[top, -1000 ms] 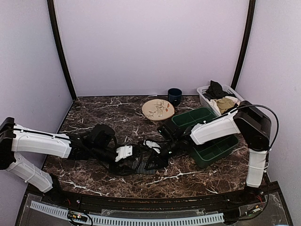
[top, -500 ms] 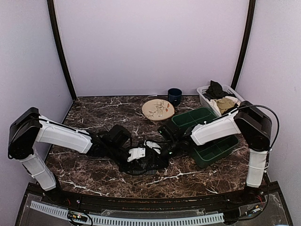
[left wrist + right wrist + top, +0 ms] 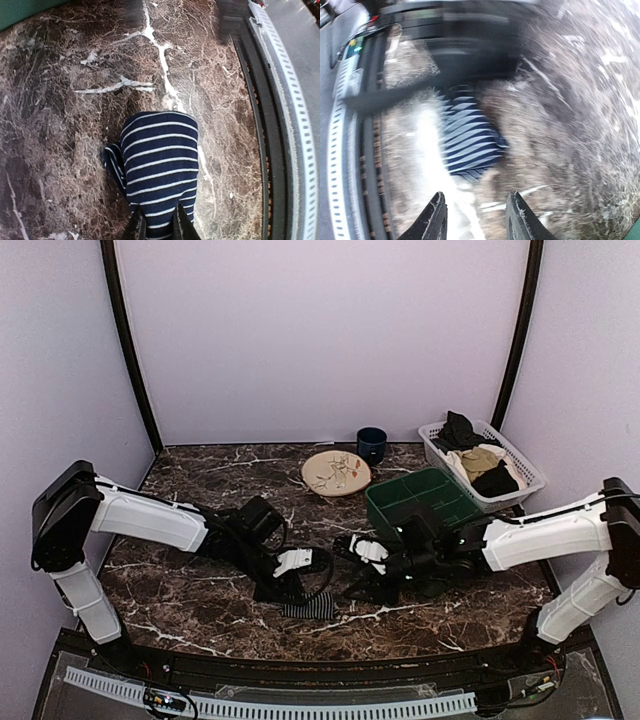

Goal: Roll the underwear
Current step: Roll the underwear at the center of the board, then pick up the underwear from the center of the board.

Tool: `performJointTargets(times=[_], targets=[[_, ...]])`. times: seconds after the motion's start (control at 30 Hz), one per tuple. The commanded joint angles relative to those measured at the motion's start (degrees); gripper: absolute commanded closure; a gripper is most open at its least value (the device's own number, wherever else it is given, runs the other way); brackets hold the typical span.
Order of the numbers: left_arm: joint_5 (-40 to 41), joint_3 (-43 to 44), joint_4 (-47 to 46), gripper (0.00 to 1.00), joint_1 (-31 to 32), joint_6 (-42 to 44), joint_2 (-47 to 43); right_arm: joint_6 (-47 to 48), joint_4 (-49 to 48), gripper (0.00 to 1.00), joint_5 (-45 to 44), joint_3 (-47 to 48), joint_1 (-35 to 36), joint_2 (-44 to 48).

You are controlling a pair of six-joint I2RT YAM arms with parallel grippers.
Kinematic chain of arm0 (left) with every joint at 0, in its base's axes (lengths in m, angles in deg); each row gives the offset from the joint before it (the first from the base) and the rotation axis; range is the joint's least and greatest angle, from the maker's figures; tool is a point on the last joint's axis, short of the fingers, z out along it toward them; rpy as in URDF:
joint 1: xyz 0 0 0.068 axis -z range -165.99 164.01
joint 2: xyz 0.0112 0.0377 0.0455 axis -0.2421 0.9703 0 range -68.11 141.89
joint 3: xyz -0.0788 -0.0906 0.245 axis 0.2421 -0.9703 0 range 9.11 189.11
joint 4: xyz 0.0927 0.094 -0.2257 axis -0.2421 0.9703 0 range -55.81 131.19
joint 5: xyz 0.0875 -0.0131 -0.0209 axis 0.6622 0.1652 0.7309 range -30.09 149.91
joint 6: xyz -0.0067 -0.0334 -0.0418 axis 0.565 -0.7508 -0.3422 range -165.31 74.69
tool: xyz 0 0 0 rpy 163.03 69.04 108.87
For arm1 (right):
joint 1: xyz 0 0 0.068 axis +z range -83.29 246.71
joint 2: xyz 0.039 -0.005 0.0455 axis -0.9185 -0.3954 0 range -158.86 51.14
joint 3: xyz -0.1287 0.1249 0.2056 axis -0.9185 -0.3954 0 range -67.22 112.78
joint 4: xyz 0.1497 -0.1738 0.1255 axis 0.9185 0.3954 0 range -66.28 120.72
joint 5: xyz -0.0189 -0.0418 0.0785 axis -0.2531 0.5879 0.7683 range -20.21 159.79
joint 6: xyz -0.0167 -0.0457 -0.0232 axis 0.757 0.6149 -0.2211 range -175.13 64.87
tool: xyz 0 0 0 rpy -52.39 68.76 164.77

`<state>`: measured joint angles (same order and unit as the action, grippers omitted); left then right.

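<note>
The underwear [image 3: 306,606] is a compact, folded navy bundle with white stripes on the marble table near the front middle. In the left wrist view it [image 3: 160,162] lies just ahead of my fingertips [image 3: 182,226], which pinch its near end. My left gripper [image 3: 292,585] is shut on it. My right gripper [image 3: 362,580] is open and empty, a little to the right of the bundle. The blurred right wrist view shows the underwear [image 3: 467,140] ahead of the spread fingers [image 3: 434,220], apart from them. The waistband is hidden.
A green bin [image 3: 395,502] stands behind the right arm. A white basket [image 3: 521,458] of dark and tan clothes sits at the back right. A plate [image 3: 336,472] and a dark mug [image 3: 371,443] are at the back. The table's front rail [image 3: 280,125] is close by.
The right arm has let go and pulled back to the right, away from the cloth. The left gripper has moved right, and the spread cloth is now a small bundle.
</note>
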<state>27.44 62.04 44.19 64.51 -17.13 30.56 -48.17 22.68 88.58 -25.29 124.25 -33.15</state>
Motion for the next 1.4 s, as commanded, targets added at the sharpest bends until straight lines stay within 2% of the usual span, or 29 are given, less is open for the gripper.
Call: performJointTargets(times=[0.0, 0.03, 0.07, 0.1, 0.27, 0.47, 0.53, 0.63, 0.8, 0.83, 0.9, 1.37], targets=[[-7.5, 3.5, 11.0, 0.95, -1.9, -2.1, 4.3, 0.2, -1.7, 0.60, -2.2, -2.7, 7.2, 5.0], [-8.3, 4.7, 12.0, 0.95, -2.1, -2.1, 5.6, 4.2, -1.2, 0.53, -12.1, -2.3, 9.0, 5.1], [-8.9, 5.8, 13.0, 0.95, -2.3, -2.4, 7.1, 7.5, -0.9, 0.50, -20.2, -1.9, 10.7, 5.0], [-9.4, 6.9, 13.7, 0.95, -2.4, -2.7, 8.2, 8.3, -0.9, 0.49, -22.4, -1.6, 12.3, 4.8], [-13.6, 9.0, 14.7, 0.95, -3.0, -4.7, 11.6, 8.3, -1.8, 0.49, -22.4, 1.4, 18.2, -1.0], [-16.1, 10.6, 16.5, 0.95, -3.4, -5.3, 14.5, 8.3, -2.3, 0.49, -22.4, 7.2, 20.3, -10.8], [-16.3, 10.9, 17.2, 0.95, -3.5, -5.3, 15.1, 12.2, -2.7, 0.27, -34.3, 8.2, 20.4, -12.9], [-16.6, 11.0, 17.6, 0.94, -3.7, -5.1, 15.8, 13.1, -3.7, 0.22, -36.3, 8.9, 20.6, -14.2], [-17.5, 11.4, 18.2, 0.94, -3.9, -5.0, 16.9, 13.2, -3.8, 0.21, -36.5, 8.6, 21.3, -13.4], [-17.6, 11.6, 18.4, 0.94, -4.0, -4.8, 17.0, 14.0, -3.7, 0.21, -39.6, 8.2, 21.3, -13.4], [-17.9, 11.7, 18.4, 0.94, -4.2, -4.8, 17.1, 15.2, -3.4, 0.21, -39.9, 7.7, 21.2, -14.2], [-17.7, 13.6, 18.3, 0.94, -4.7, -5.4, 18.7, 11.4, -0.5, 0.40, -28.9, 8.8, 20.5, -21.8]])
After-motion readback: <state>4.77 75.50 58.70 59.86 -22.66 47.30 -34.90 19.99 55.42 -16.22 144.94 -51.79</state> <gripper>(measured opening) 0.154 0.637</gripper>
